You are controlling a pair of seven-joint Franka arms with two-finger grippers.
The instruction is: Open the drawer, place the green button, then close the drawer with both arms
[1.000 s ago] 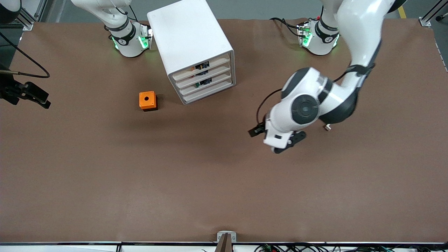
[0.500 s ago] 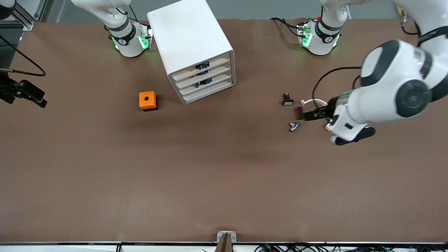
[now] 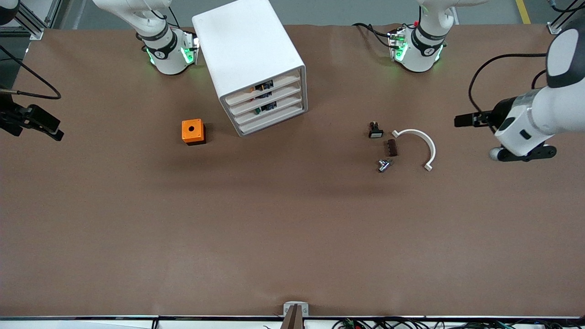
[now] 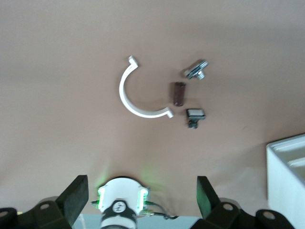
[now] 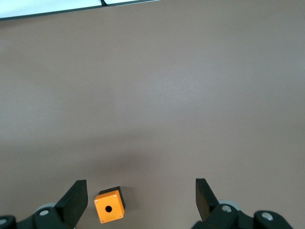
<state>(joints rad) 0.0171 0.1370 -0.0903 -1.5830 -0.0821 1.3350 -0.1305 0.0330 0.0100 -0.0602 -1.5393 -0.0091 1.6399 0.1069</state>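
if the left arm swings in low, it could knock the white curved piece (image 3: 422, 139) and the little parts beside it. the left gripper (image 3: 525, 154) hangs high over the desk at the left arm's end, fingers wide apart, holding nothing. the right gripper (image 3: 41, 123) hangs over the desk at the right arm's end, also spread and empty. the button (image 3: 259, 109) seems to sit inside the drawer (image 3: 274, 108), which looks pushed in, in the cabinet (image 3: 247, 50) near the edge by the bases.
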